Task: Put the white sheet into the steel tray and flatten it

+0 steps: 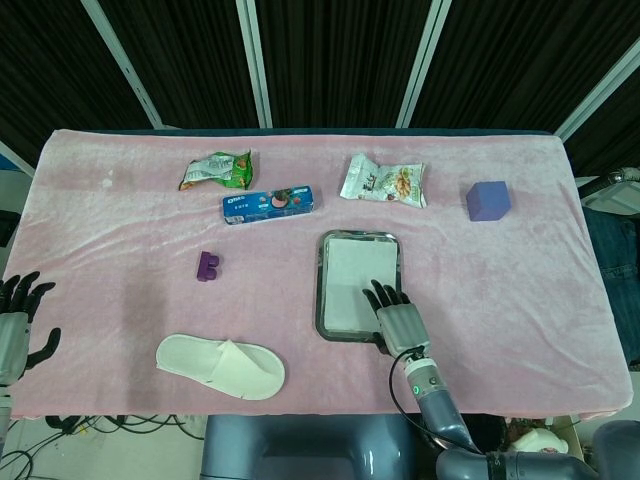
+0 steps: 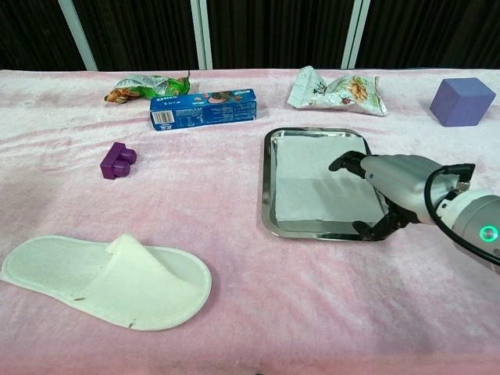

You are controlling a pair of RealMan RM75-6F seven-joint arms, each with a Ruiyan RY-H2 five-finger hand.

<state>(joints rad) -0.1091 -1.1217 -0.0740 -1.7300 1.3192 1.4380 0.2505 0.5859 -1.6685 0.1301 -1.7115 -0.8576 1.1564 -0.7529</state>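
Pink plush cloth point(image 1: 120, 230) is covering the whole table point(image 1: 300, 420), wrinkling slightly. Dark pleated curtains point(image 1: 330, 60) are hanging behind, with white slanted frame bars point(image 1: 255, 62) crossing in front of them. Even overhead light is falling across the cloth. Cables point(image 1: 110, 425) are trailing on the floor below the near edge.

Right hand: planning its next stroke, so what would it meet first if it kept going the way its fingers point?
Probably the white sheet in the steel tray; the right hand points across it. Height above is unclear.

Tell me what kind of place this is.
Probably a robot-testing lab, not a home: a pink cloth-covered table against black curtains, unrelated items like a white slipper and purple cube, loose cables below.
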